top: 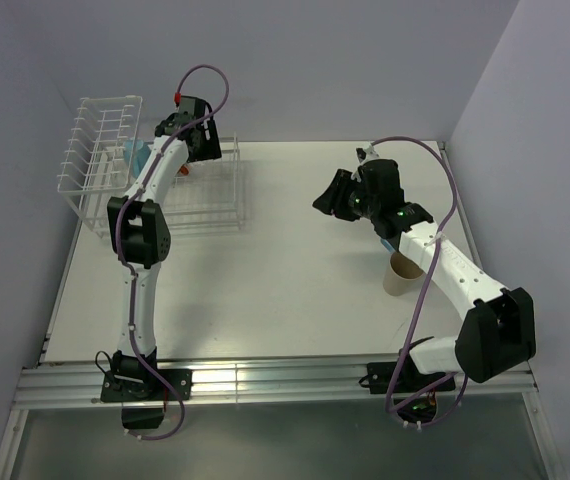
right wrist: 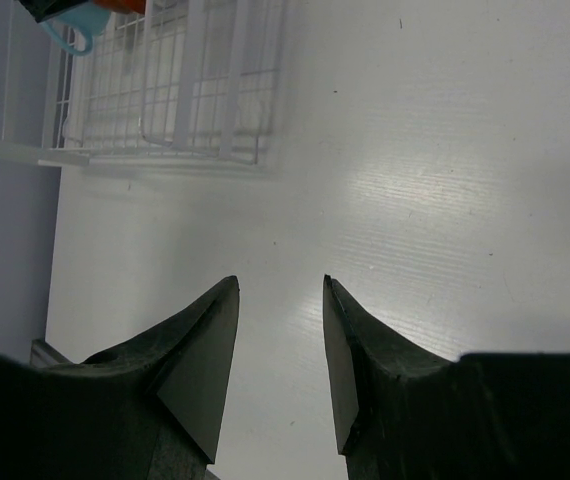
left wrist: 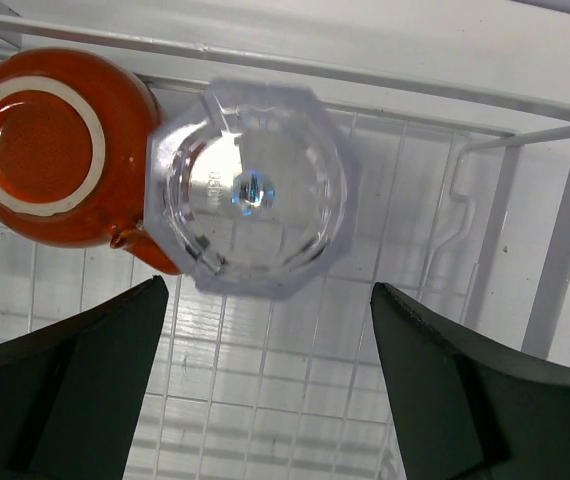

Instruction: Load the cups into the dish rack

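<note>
Left end effector (left wrist: 267, 300): wide, holding nothing. Clear tumbler (left wrist: 250, 190) sits rim-down on the dish rack (left wrist: 555, 260) floor just ahead of the fingertips, centred on the gap and untouched. Red-orange cup (left wrist: 45, 145) is rim-down too, ahead-left, tight against the tumbler; can't confirm contact.

Right end effector (right wrist: 280, 365): partly spread, empty, over bare worktop (right wrist: 415, 200), rack well ahead-left of it.

Risks:
- A slanted pull-out on the left could clip the tumbler with a fingertip. It looks light and sits on wire, so it would likely tip or skid into the red-orange cup.
- A rack upright wire stands just outboard of the right-hand finger, so any sideways move could snag on it.
- Beige cup (top: 402, 278) is on the worktop behind the right end effector, tucked beside that arm's own forearm. Folding back to reach it could knock it over.

One light blue mug (top: 135, 155) is in the rack beside the left wrist. Second mug not visible.
</note>
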Motion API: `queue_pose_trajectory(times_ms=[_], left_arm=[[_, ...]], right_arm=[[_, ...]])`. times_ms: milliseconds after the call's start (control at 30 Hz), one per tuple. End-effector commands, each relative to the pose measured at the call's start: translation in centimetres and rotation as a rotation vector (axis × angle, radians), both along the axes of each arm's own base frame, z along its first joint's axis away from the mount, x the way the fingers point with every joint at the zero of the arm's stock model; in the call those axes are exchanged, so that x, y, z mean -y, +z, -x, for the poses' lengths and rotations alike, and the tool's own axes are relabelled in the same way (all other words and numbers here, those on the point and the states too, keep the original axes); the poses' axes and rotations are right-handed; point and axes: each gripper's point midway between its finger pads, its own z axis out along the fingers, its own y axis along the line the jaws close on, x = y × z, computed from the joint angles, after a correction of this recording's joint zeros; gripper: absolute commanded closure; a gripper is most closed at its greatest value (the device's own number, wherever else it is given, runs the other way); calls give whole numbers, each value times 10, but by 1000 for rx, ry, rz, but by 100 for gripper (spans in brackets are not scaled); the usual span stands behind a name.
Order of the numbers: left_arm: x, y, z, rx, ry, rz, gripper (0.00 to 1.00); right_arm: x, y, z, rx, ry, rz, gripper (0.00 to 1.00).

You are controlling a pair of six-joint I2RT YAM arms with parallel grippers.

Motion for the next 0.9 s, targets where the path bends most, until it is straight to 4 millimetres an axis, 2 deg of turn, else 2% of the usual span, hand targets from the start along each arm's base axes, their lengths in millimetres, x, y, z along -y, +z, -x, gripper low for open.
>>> queue_pose_trajectory(times_ms=[0, 200, 300, 400, 433, 500, 533, 600, 700, 867], left_arm=[[-3, 7, -7, 37, -4, -16, 10], [-2, 6, -7, 38, -3, -10, 11], [1, 15, -7, 64, -11, 3, 11], [2, 35, -7, 111, -15, 15, 11], [4, 47, -7, 135, -17, 19, 11], [4, 59, -6, 155, -15, 15, 11], [6, 73, -6, 182, -15, 19, 11], [4, 86, -4, 202, -6, 14, 10], [1, 111, 5, 239, 12, 12, 10], [-2, 137, 22, 276, 38, 22, 11]], right_arm=[[-4, 2, -4, 34, 9, 2, 53], [-4, 1, -4, 32, 10, 5, 53], [-3, 4, -4, 45, 7, 19, 53], [-4, 10, -2, 56, 9, 33, 53], [-3, 13, -3, 63, 3, 38, 53], [-2, 15, -2, 67, 0, 49, 53], [-1, 19, -3, 78, -8, 54, 53], [0, 21, -1, 81, -13, 65, 53], [6, 28, 1, 97, -39, 82, 53], [27, 34, 7, 98, -120, 145, 53]])
